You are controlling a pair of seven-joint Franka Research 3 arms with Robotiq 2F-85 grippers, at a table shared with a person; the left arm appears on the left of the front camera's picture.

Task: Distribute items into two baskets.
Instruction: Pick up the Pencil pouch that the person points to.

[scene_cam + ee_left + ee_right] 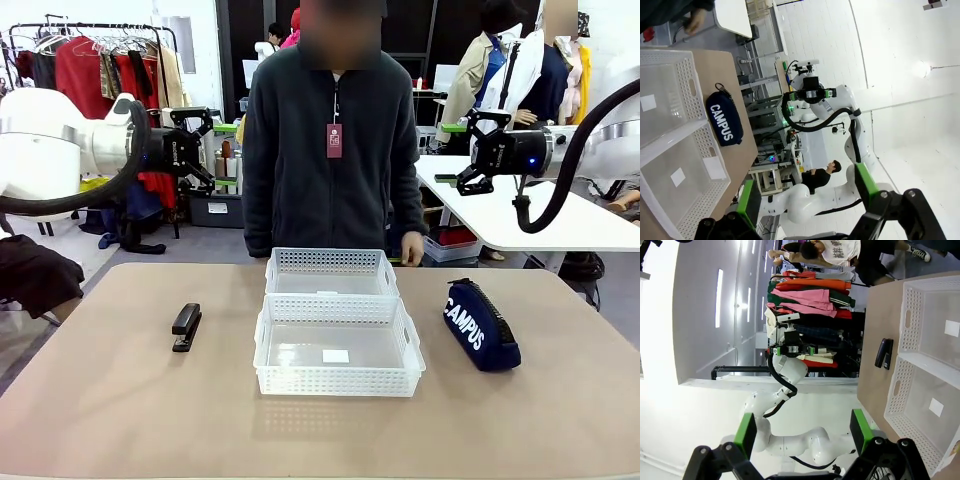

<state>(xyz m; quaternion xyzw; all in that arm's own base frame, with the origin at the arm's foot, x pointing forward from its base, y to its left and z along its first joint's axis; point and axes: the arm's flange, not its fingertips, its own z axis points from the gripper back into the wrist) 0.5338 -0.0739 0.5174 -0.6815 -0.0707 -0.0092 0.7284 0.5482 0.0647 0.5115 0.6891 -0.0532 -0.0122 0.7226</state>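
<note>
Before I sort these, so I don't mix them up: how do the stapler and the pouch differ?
The stapler is black, small and slim; the pouch is navy, bigger, lettered CAMPUS. The stapler lies left of the baskets, the pouch right. Both lie on the table, outside the baskets.

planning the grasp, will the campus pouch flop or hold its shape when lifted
The pouch looks like soft fabric, so it will probably sag at the ends if pinched mid-body. Its plump shape suggests contents, so perhaps some weight. Low and long on the table, it would likely slide rather than roll.
</note>
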